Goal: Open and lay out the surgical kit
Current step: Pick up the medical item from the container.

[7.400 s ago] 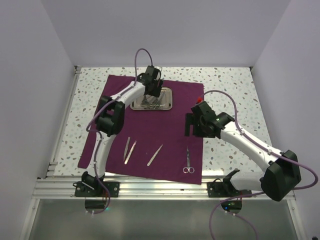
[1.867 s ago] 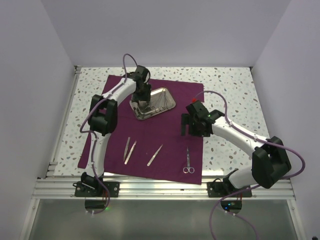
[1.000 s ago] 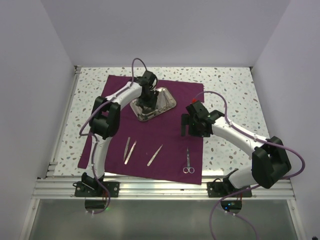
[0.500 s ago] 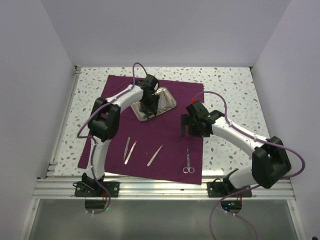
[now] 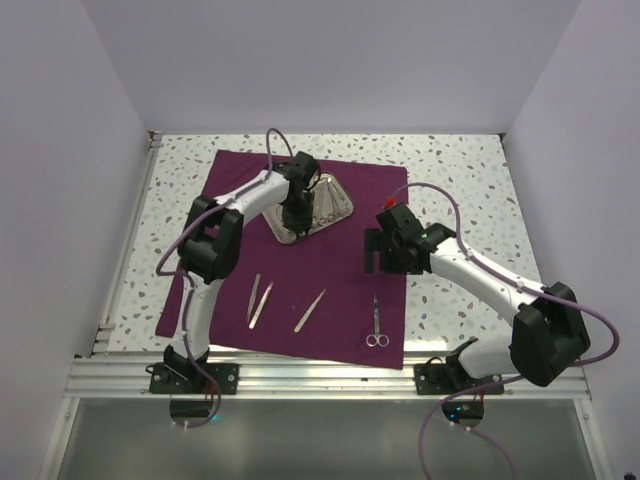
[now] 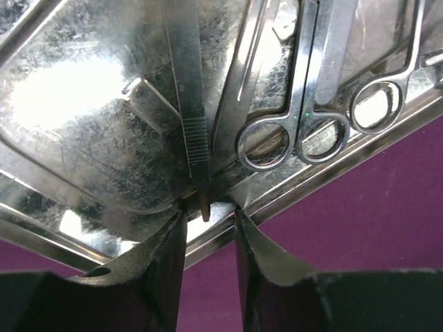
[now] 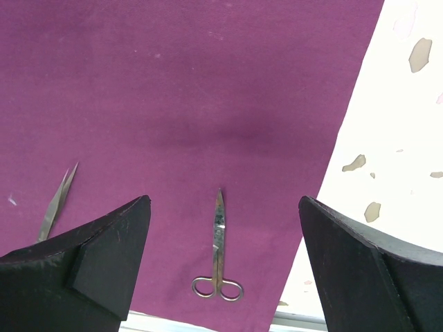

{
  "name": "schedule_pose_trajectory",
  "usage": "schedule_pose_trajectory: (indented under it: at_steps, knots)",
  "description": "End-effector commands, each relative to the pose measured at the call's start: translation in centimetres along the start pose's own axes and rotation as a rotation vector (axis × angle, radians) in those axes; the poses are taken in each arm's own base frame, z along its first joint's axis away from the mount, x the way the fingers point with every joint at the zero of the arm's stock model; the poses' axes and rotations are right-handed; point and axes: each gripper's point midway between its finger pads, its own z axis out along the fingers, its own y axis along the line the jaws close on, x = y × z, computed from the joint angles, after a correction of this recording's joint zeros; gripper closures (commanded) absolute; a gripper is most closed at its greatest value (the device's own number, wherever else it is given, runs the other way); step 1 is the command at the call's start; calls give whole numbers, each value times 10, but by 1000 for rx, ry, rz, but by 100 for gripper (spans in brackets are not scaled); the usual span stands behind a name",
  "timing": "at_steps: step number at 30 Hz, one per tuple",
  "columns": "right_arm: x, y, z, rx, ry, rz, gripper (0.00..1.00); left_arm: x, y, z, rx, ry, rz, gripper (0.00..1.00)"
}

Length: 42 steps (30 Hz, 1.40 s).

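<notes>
left hand [image 6: 208, 216] at tray [image 6: 83, 104] rim, ringed tools [image 6: 296, 128] crowded alongside

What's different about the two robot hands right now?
Opening: the left gripper has its fingers close together, with a slim gap around the end of a ridged steel instrument. The right gripper has its fingers spread wide with nothing between them.
Place: the left gripper is down at the rim of the steel tray. The right gripper hangs above the purple cloth, touching nothing.
Both have two dark fingers.
</notes>
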Motion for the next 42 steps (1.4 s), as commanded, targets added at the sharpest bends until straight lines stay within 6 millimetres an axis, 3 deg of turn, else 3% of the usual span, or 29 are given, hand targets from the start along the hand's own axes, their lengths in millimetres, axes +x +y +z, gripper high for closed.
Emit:
schedule_pose_trajectory:
  at_steps: [1,11,18,27,34,42]
  knots:
    - [-5,-4,-5,2,-35,3,8,33,31,24,-166,97,-3,62]
    - [0,-5,-6,-8,-25,1,8,28,39,45,-222,65,-15,66]
    - [6,-6,-6,-16,-14,-3,8,0,35,34,-225,-5,-33,68]
    - [5,-6,-7,-21,-20,-22,8,-11,40,30,-245,-19,-46,69]
    - [4,-5,-6,-23,-19,-34,8,-2,42,34,-238,20,-47,70]
    - [7,-5,-4,-25,-10,-31,8,20,55,47,-275,52,-46,81]
